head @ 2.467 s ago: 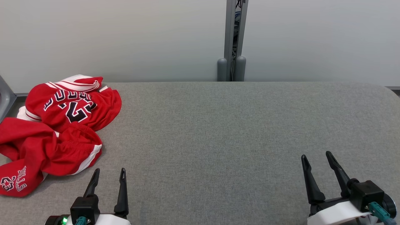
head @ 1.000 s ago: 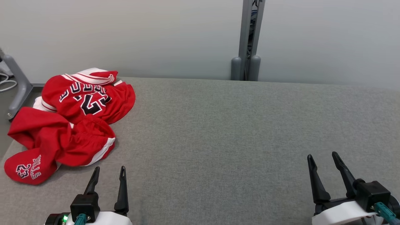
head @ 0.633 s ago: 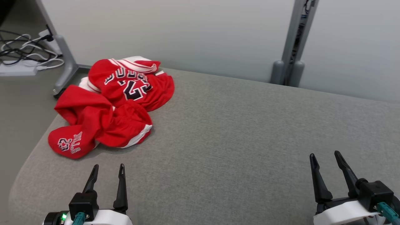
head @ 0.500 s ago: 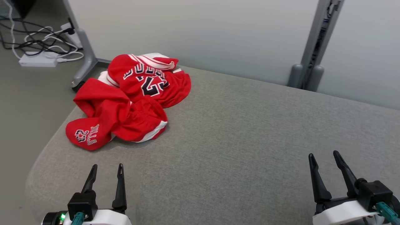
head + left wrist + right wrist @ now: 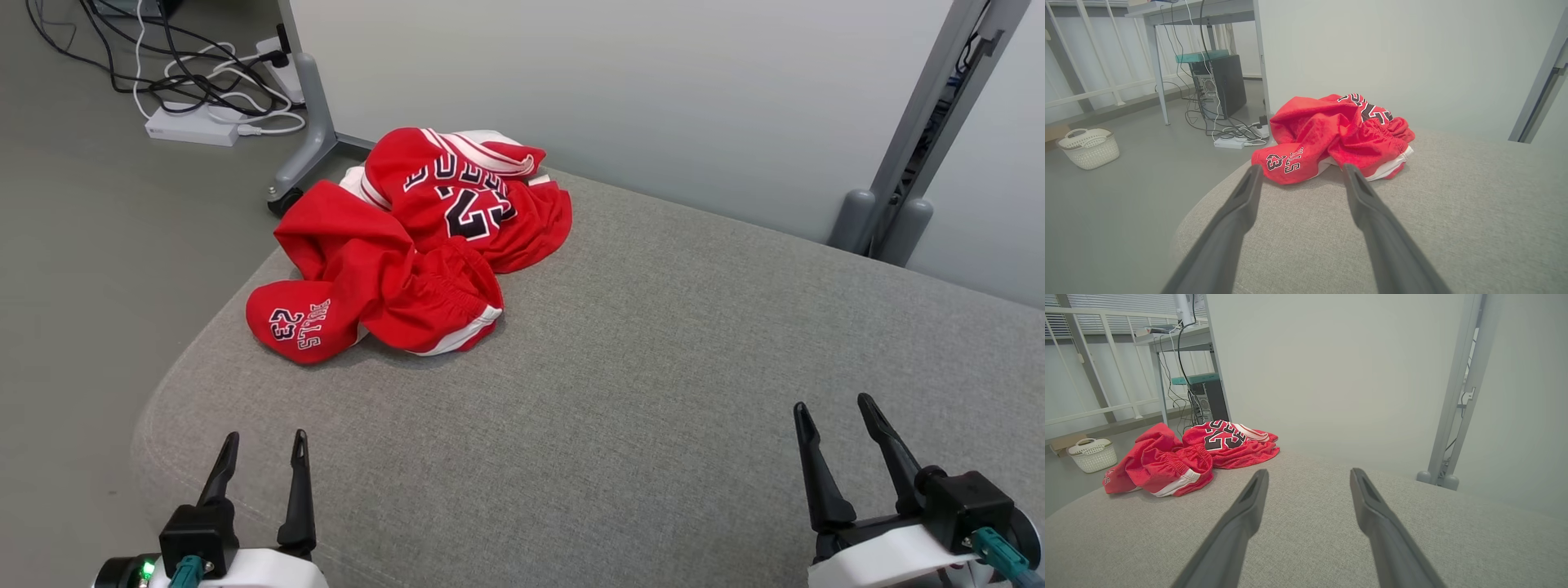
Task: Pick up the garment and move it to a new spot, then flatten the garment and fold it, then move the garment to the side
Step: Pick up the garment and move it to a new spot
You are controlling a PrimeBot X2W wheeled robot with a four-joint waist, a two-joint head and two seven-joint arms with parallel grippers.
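The red garment (image 5: pixel 408 245) lies in a crumpled heap at the far left corner of the grey table (image 5: pixel 653 367). It is red with white trim, and "23" and "BULLS" can be read on the part closest to the robot. That part lies at the table's left edge.

A moment ago the heap sat at the left side of the head view. Now it sits nearer the top middle. The whole picture has slid, so the camera has turned to the left. The heap itself has the same shape and lies in the same spot on the table.

More of the floor (image 5: pixel 82 286) shows now than before. On it lie black and white cables (image 5: pixel 163 49) and a white power strip (image 5: pixel 192 131), next to a grey leg (image 5: pixel 314 122). The grey pole (image 5: pixel 922 139) at the wall has slid to the right side of the view.

The left gripper (image 5: pixel 266 435) is low in the view, as before, but now it is at the table's round left corner. Its fingers are apart and hold nothing. It points at the garment but is well apart from it.

The right gripper (image 5: pixel 830 403) is low on the right, over bare table. Its fingers are apart too, with nothing between them. It is far from the garment.

A white basket (image 5: pixel 1088 147) stands on the floor in the left wrist view.
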